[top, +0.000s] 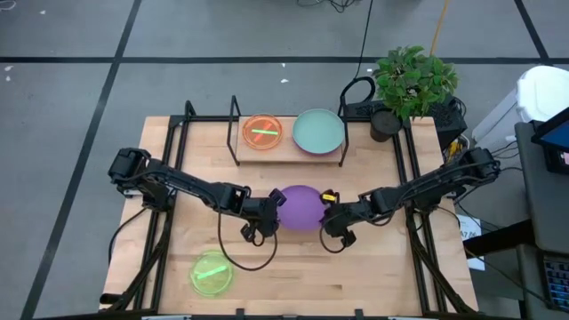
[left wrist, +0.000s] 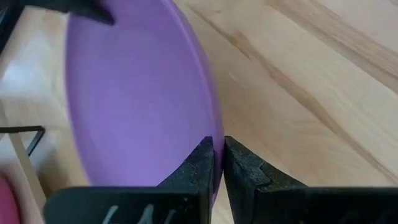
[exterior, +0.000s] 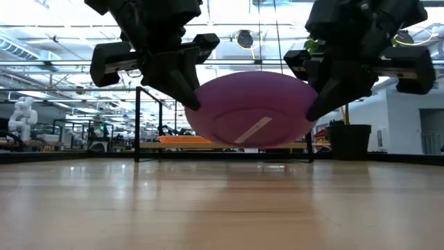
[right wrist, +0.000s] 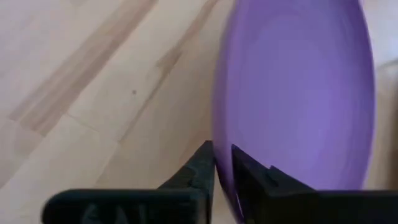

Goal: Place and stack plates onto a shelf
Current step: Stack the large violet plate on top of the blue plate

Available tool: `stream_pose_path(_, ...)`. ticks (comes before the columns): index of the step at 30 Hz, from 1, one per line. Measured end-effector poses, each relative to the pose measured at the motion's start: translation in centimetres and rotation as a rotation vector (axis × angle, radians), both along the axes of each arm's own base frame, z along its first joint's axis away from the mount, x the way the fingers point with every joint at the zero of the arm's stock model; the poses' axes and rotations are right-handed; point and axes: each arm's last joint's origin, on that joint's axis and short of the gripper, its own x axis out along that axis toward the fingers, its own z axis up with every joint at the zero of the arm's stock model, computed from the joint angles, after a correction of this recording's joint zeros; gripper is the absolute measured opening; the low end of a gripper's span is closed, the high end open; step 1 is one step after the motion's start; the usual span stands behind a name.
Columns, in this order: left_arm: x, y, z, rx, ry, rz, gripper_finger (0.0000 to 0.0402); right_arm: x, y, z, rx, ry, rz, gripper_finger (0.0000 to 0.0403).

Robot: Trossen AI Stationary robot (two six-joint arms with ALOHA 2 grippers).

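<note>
Both end effectors clamp a purple plate (top: 300,207) by opposite rims, lifted clear above the desk (top: 356,276): left end effector (top: 274,212), right end effector (top: 331,216). On the shelf (top: 289,153) sit an orange plate (top: 263,132) and a teal plate (top: 317,131). A green plate (top: 212,272) lies near the desk's front.

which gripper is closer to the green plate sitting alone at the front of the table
Left. The left gripper grips the purple plate's left rim, up and to the right of the green plate. The right gripper grips the opposite rim, farther away.
</note>
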Motion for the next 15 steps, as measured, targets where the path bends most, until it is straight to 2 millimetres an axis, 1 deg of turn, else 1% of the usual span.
stream_pose_path(3, 0.12, 0.10, 0.09, 0.019, -0.019, 0.037, 0.0034, 0.03, 0.08, 0.04, 0.007, -0.003, 0.025, 0.0017)
stream_pose_path(10, 0.42, 0.09, 0.30, 0.011, -0.068, 0.096, 0.0041, -0.05, 0.06, -0.04, 0.001, 0.003, 0.032, 0.0015)
stream_pose_path(12, 0.58, 0.11, 0.45, -0.001, -0.094, 0.136, 0.0060, -0.09, 0.09, -0.08, 0.011, 0.009, 0.039, 0.0014)
stream_pose_path(15, 0.95, 0.24, 0.81, 0.001, -0.155, 0.208, 0.0107, 0.06, 0.09, 0.03, 0.011, -0.012, 0.030, 0.0013)
